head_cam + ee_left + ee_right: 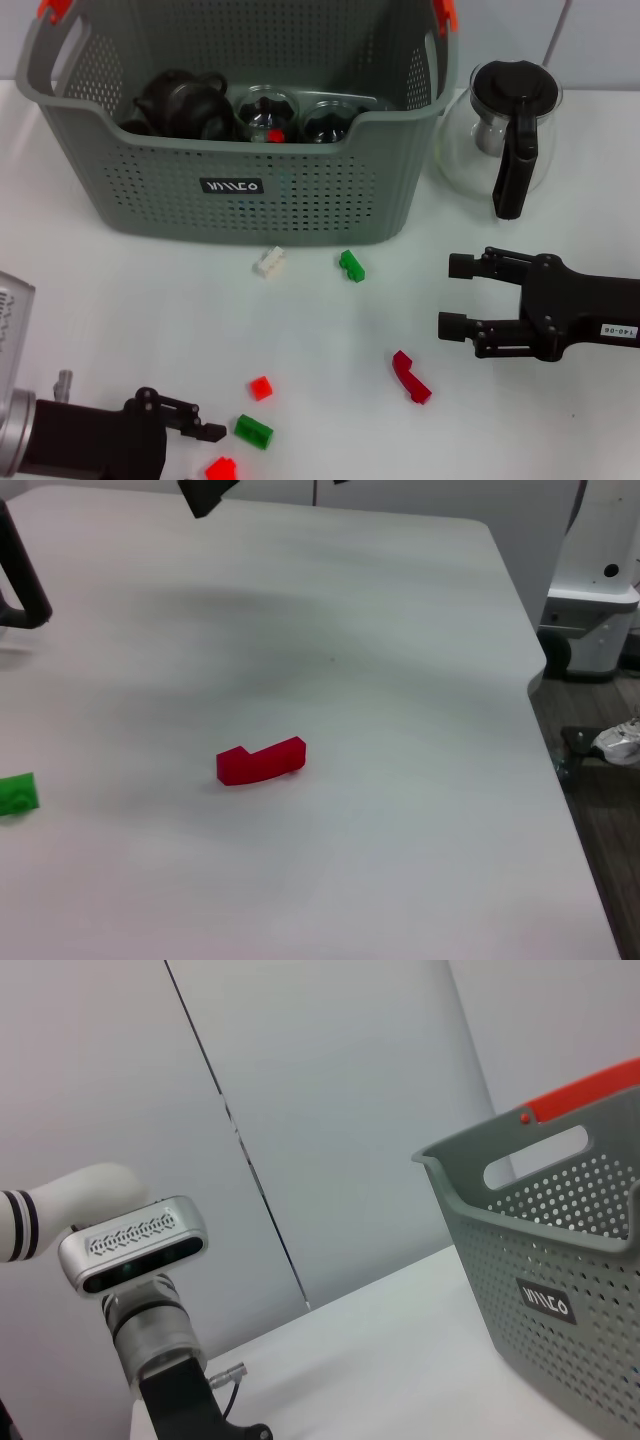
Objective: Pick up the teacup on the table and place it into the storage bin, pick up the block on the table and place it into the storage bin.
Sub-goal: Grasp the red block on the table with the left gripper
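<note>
While teaware sat inside the grey-green perforated plastic storage bin (240,150), blocks remained.
My right gripper (458,296) hung released, one o'clock of the red angled block (410,377); left gripper (185,425): cannot tell.

Glass pot (500,135): right of my view, on the table (330,330).
Pot handle (515,165): black, facing me.

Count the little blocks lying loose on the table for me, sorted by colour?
Red: 3, a curved one, a small one, one at the near edge.
Green: 2, one near the bin, one near the left gripper.
White: 1.
Total: 6.
</note>
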You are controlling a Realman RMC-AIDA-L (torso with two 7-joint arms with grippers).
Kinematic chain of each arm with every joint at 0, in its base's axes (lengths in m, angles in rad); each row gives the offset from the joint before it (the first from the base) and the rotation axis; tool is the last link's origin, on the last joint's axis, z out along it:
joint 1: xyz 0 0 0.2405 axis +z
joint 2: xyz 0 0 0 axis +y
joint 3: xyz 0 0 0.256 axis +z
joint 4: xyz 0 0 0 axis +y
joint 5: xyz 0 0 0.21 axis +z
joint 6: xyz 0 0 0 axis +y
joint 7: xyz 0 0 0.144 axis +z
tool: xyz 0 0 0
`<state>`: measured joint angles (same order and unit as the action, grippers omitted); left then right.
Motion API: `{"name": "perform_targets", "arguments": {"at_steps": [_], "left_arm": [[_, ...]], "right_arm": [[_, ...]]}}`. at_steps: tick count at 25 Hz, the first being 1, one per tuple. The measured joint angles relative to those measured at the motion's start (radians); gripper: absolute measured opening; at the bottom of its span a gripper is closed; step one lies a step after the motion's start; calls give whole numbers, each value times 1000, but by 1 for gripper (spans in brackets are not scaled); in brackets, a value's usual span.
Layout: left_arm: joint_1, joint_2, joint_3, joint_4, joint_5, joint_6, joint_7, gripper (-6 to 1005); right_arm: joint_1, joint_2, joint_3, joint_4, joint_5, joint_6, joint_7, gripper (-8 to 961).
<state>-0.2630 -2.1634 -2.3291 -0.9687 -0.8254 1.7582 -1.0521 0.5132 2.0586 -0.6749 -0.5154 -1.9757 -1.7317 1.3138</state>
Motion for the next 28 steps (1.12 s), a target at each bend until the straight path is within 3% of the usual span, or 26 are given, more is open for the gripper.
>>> {"name": "perform_targets", "arguments": {"at_steps": [28], "left_arm": [[-13,-6,17,107,-2,-103,122,493]], "right_arm": [[-10,0,0,0,-3,0,-5,941]]}}
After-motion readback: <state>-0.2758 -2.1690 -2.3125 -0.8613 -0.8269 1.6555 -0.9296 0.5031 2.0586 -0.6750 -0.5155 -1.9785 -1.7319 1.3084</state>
